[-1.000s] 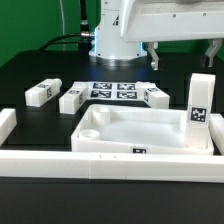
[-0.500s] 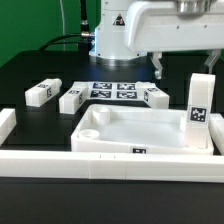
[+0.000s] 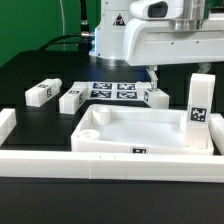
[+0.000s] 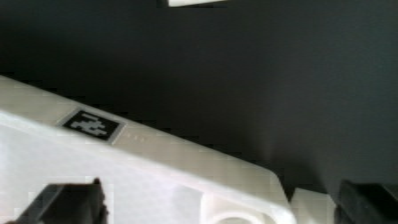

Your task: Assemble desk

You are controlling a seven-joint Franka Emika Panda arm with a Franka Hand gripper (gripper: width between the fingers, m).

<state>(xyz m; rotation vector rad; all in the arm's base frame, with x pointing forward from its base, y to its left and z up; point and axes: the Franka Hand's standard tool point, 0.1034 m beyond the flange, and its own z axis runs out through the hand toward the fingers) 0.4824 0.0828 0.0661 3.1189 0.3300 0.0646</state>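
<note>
The white tray-like tabletop [image 3: 140, 130] lies in the middle of the table, behind the front wall. One square white leg [image 3: 199, 100] stands upright at its right end in the exterior view. Three more legs lie flat behind it: two on that view's left [image 3: 42, 92] [image 3: 73, 97] and one by the far rim [image 3: 157, 96]. My gripper [image 3: 178, 72] hangs open over the tabletop's far right part, holding nothing. In the wrist view the tagged rim [image 4: 93, 125] and a corner with a round hole [image 4: 240, 215] sit between the dark fingertips [image 4: 63, 205].
The marker board [image 3: 113, 90] lies flat behind the tabletop, in front of the robot's base. A long low white border wall [image 3: 110, 162] runs along the front, with a short end piece [image 3: 6, 122] on the exterior view's left. The table is black.
The gripper has come down toward the tabletop's far right rim, still open. The legs and tabletop have not moved.
</note>
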